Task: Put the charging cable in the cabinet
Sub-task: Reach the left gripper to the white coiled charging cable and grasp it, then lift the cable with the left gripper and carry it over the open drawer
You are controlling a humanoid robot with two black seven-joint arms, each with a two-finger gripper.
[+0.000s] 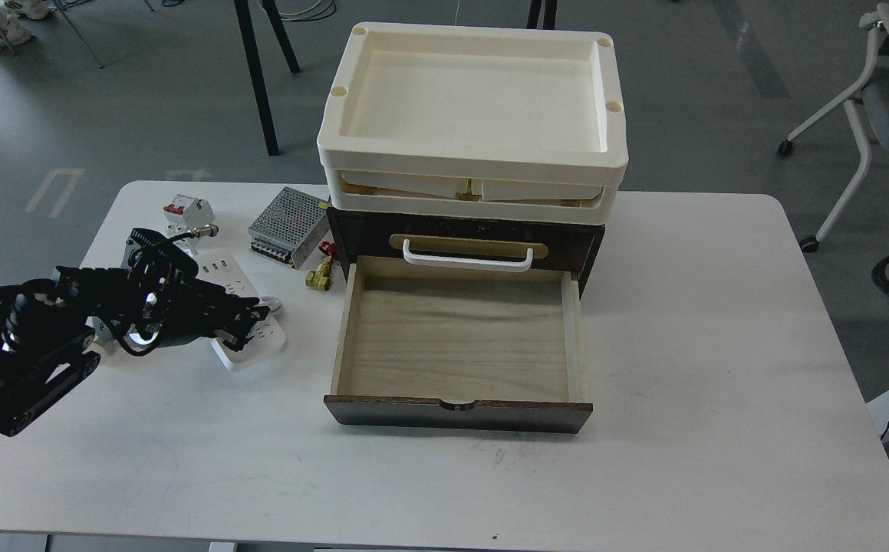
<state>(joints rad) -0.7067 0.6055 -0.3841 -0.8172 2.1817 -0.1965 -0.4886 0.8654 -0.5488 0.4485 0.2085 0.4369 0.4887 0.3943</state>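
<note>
**My left gripper over the power strip, drawer standing open**

From my head view, my black left arm comes in from the left edge and reaches across the white rounded table (682, 322). Its gripper (248, 322) sits right over the charging cable (238, 285), a white rectangular power strip with sockets and USB ports, which lies flat on the table left of the cabinet. My dark fingers overlap the strip's middle and near end, with white plastic showing around and between them. From this angle I cannot tell whether the fingers are clamped on the strip or merely spread above it. My right arm does not appear.

The cabinet (582, 238), a small dark brown wooden box, stands at the table's centre. Its lower drawer (459, 337) is pulled out toward me, showing a pale wood interior with nothing in it. Above it the closed upper drawer front carries a white handle (467, 259) on a brass plate. Cream plastic trays (475, 100) are stacked on the cabinet's top.

Between strip and cabinet, a metal mesh power supply box (288, 226) rests near the cabinet's left side, with a small brass fitting (320, 277) just beside the drawer's left wall. A white-and-red circuit breaker (187, 211) sits toward the far left edge.
</note>
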